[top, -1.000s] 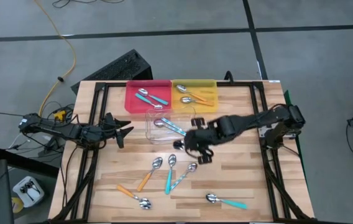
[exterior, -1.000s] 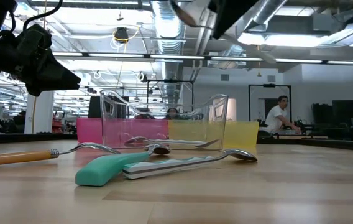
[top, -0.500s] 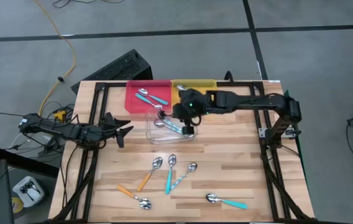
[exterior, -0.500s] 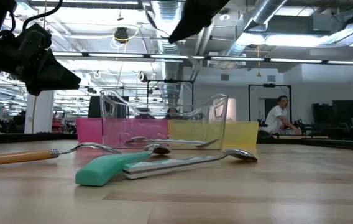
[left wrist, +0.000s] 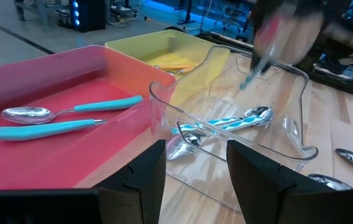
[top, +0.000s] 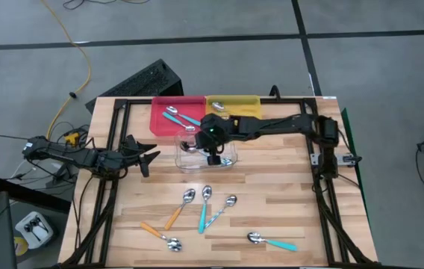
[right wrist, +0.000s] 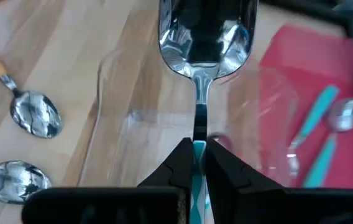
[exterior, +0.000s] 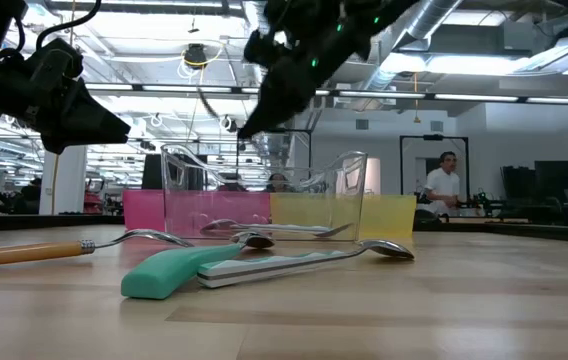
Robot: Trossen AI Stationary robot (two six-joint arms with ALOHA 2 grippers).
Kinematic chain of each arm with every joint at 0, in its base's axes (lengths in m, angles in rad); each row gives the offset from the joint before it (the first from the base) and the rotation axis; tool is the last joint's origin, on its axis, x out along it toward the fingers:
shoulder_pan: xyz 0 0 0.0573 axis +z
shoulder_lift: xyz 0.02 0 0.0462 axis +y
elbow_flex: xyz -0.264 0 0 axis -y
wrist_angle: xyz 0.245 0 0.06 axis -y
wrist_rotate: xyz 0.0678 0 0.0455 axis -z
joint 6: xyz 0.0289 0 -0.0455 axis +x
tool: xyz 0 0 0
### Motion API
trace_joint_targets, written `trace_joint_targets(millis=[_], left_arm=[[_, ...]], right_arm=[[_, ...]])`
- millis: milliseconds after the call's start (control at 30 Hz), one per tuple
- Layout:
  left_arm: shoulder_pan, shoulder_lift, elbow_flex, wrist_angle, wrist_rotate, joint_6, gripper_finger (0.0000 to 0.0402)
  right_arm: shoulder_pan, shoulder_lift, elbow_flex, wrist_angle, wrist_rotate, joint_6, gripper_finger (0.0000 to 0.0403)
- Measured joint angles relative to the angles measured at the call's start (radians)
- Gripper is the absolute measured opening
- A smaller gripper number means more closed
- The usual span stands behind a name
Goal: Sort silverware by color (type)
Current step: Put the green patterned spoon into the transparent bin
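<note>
Shiny-bowled, the spoon (right wrist: 206, 37) with a pale blue striped handle is pinched between the closed fingers of the right gripper (top: 213, 146), above the clear tray (top: 184, 161) at the tabletop's (top: 287, 194) middle, where another pale blue spoon (left wrist: 226, 122) lies. Two teal spoons (top: 181, 116) rest in the red tray (top: 160, 123) at the far edge, beside the yellow tray (top: 249, 102). Five more spoons (top: 204, 205) lie near the front. At the left edge the left gripper (top: 146, 155) hovers with fingers parted, holding nothing

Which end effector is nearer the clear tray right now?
Right. The right end effector holds a spoon over the clear tray; the left end effector waits beside it.
</note>
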Motion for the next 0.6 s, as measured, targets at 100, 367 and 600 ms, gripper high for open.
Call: trace_joint_targets(millis=[100, 367, 600], left_arm=[[0.0, 0.0, 0.0, 0.0, 0.0, -0.002, 0.0153], [0.0, 0.0, 0.0, 0.0, -0.003, -0.004, 0.0153], [0.0, 0.0, 0.0, 0.0, -0.005, -0.014, 0.0153]], right_arm=[[-0.006, 0.03, 0.0, -0.002, -0.052, 0.007, 0.0051], [-0.011, 0.043, -0.007, -0.038, -0.115, 0.016, 0.0051], [-0.043, 0.044, -0.06, -0.017, -0.135, 0.052, 0.0051]])
